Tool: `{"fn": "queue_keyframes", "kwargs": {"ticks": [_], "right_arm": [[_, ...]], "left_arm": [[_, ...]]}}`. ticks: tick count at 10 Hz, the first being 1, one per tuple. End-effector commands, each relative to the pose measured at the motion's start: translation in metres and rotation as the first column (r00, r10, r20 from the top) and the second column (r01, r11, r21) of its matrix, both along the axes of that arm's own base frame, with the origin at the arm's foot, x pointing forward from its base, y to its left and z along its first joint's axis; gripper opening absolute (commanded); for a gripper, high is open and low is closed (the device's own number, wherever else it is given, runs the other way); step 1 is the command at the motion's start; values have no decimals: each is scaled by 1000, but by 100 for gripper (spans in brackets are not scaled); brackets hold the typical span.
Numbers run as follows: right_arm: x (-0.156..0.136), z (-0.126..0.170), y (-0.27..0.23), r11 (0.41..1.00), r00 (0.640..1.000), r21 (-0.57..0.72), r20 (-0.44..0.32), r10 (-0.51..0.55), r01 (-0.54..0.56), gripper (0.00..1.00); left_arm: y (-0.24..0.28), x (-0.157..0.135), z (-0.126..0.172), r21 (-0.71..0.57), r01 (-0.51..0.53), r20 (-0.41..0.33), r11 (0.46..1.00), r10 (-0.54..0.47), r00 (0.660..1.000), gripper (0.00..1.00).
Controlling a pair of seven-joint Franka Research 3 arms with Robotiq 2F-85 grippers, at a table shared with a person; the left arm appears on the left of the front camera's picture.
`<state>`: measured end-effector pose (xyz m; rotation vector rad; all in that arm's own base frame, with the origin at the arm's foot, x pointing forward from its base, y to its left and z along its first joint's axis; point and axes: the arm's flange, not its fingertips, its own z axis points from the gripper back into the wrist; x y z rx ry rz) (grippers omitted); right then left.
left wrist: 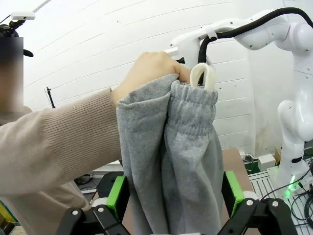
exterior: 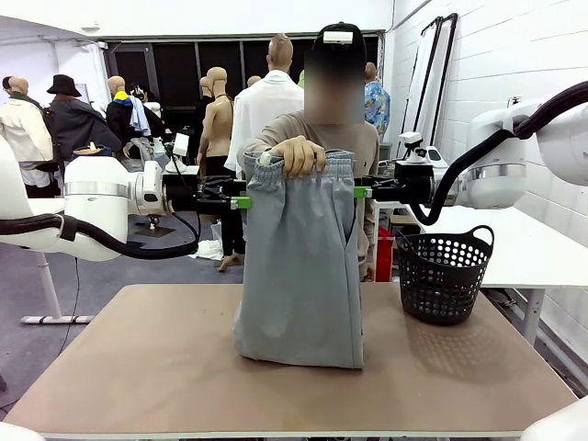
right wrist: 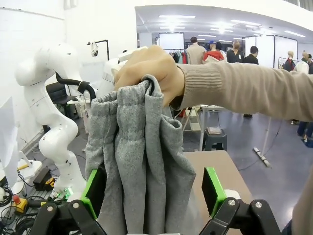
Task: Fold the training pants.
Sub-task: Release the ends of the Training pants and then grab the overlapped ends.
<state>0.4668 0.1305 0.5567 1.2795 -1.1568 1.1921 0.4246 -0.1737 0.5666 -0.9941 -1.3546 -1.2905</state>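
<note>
above the middle of the brown desk (exterior: 138, 367), the light grey soft jersey training pants (exterior: 301, 266) hang upright from the person's hand (exterior: 296, 154), which bunches the elastic waistband; the leg ends rest on the desk. left gripper (exterior: 241, 202) and right gripper (exterior: 361, 192) stand spread at the left and right edges, just below the waistband, cloth between the green pads, nothing pinched. judgement: each should close on all layers, at equal height, well onto the cloth; a shallow bite risks slipping.
</note>
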Motion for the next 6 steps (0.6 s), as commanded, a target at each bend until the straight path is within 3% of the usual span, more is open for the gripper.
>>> {"fn": "queue_keyframes", "kwargs": {"ticks": [1, 6], "right_arm": [[2, 6, -1, 999, 999, 50, -35, 18, -16, 100], [-5, 3, -19, 994, 994, 79, -76, 81, -75, 100]], "left_arm": [[3, 1, 1, -3, 24, -2, 1000, -24, 1000, 100], [-3, 1, 1, 1, 34, -4, 999, -34, 999, 100]]}}
